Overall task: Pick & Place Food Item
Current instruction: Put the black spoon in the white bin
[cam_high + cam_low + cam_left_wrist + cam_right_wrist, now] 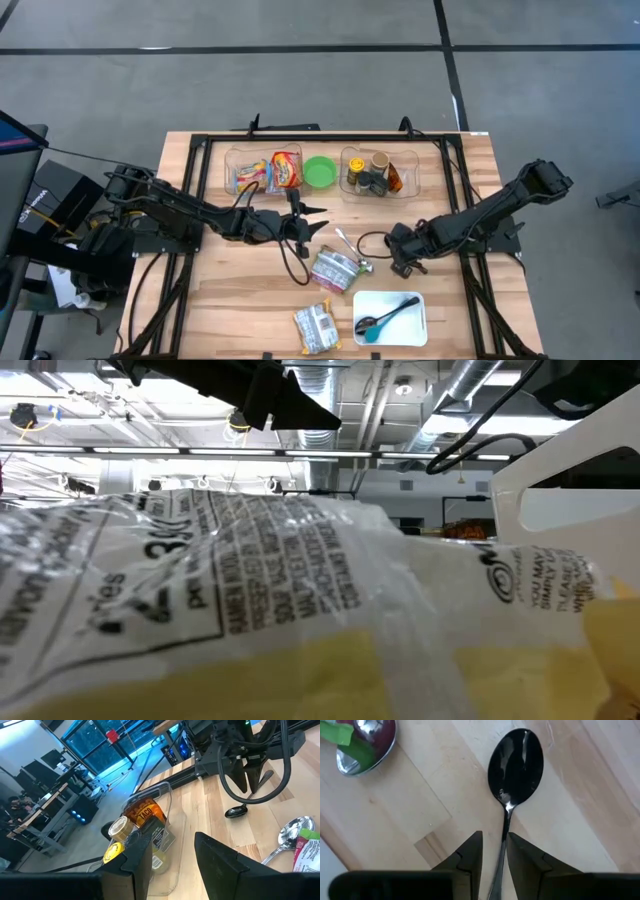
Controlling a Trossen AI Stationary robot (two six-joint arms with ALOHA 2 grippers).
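Now R fingers (pixel 492 852) open astride black spoon (pixel 514 765) handle; L fingers (pixel 172 857) released, hovering.

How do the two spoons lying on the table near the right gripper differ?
The black spoon is dark all over; the silver spoon is bright metal. The black spoon's handle runs between the right gripper's fingers; the silver spoon lies off to the side, untouched. The black spoon's bowl lies on bare wood; the silver spoon's bowl lies against a food packet's green edge. Both rest on the wooden table.
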